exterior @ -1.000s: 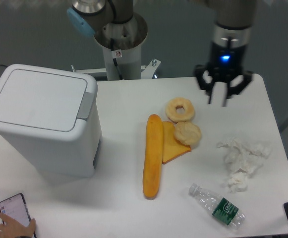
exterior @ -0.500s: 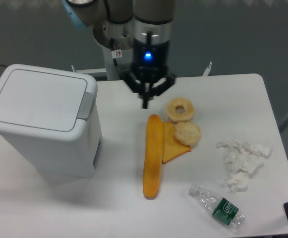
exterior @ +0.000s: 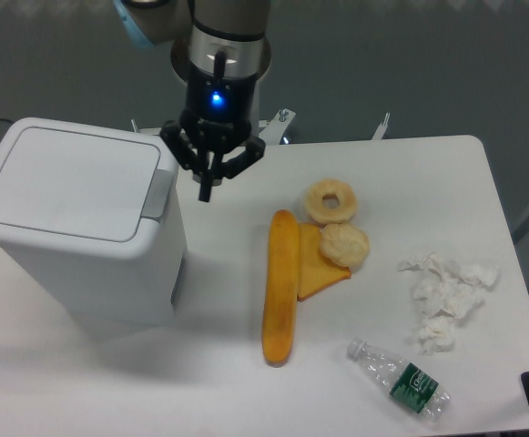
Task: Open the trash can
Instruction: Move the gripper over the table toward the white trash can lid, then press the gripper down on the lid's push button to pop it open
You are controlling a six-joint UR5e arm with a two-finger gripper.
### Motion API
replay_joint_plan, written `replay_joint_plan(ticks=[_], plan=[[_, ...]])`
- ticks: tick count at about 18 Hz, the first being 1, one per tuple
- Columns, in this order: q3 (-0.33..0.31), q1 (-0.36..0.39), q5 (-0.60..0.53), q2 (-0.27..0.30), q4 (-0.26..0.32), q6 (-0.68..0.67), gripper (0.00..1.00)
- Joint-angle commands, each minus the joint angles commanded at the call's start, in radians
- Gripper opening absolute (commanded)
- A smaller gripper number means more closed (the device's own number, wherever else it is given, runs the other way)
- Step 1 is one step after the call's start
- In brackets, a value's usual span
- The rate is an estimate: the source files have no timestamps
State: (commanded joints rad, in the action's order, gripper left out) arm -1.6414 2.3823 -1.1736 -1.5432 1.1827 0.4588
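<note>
**Item record: arm poised beside closed bin**

Fixed camera, single view.

1. Large white plastic boxy trash can (exterior: pixel 77 232), rounded corners, flat hinged lid lying closed. Stands at the left end of the white table (exterior: pixel 483 182). Light grey push tab (exterior: pixel 157 193) sits on the lid's right edge, facing the arm.

2. Black two-finger gripper (exterior: pixel 206 193), blue light lit on its body, pointing down. Fingers drawn close together with nothing between them; holds nothing. Hangs just beside the bin's upper right corner, apparently not touching it.

3. Key relation: the push tab lies to the left of the fingertips as the camera sees it and about level with them, near at hand. Judged next move: a short shift over the tab, then a downward press. The tab's long axis runs along the lid edge, front to back.

4. Other stock: long orange baguette-shaped loaf (exterior: pixel 280 287), yellow wedge (exterior: pixel 315 267), ring doughnut (exterior: pixel 330 201), round bun (exterior: pixel 344 244), crumpled white tissue (exterior: pixel 446 291), clear plastic bottle (exterior: pixel 399 377).

5. Writing: bottle carries a green label, text too small to read. A small sticker on the arm's base is illegible.
</note>
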Motion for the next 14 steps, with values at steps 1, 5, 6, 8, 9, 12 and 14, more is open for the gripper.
replay_joint_plan(ticks=[1, 5, 6, 8, 9, 12, 14], plan=[[-0.002, -0.005, 0.000, 0.006, 0.000, -0.009, 0.05], [-0.015, -0.018, -0.001, 0.011, 0.002, -0.015, 0.05], [-0.023, -0.018, 0.000, 0.011, 0.000, -0.015, 0.05], [-0.038, -0.018, -0.001, 0.009, -0.002, -0.015, 0.05], [-0.041, -0.020, -0.003, 0.005, -0.003, -0.014, 0.05], [-0.048, -0.018, -0.001, 0.000, -0.003, -0.014, 0.05], [-0.048, -0.018, -0.001, 0.000, -0.002, -0.014, 0.05]])
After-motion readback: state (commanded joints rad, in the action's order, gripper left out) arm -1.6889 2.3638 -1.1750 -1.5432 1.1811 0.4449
